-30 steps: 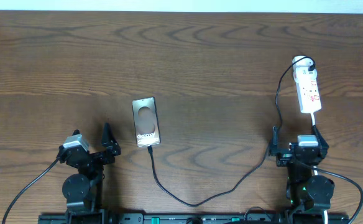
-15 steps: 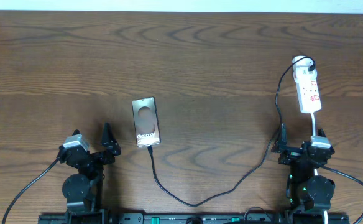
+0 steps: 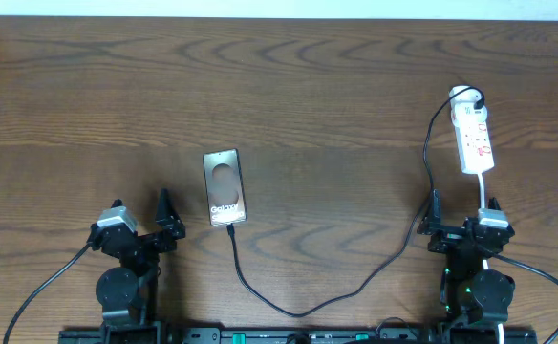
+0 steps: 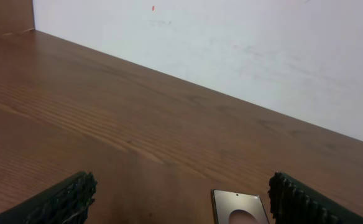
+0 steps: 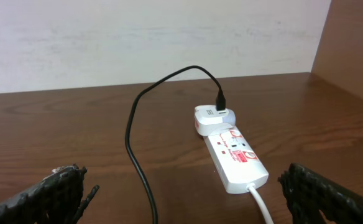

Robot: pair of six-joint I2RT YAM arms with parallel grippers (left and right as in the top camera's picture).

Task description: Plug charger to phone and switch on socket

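Left gripper [image 3: 141, 215] sits low over the wooden table [image 3: 336, 86], fingers spread wide. The phone [image 3: 225, 187] lies flat, face up, just ahead and to its right. Right gripper [image 3: 463, 218] is spread wide too, with the socket [image 3: 475, 137] straight ahead of it. A white wall [image 4: 231, 50] backs the table. The charger [image 3: 298, 308] loops from the socket's far end to the phone's near edge, its tip touching it.
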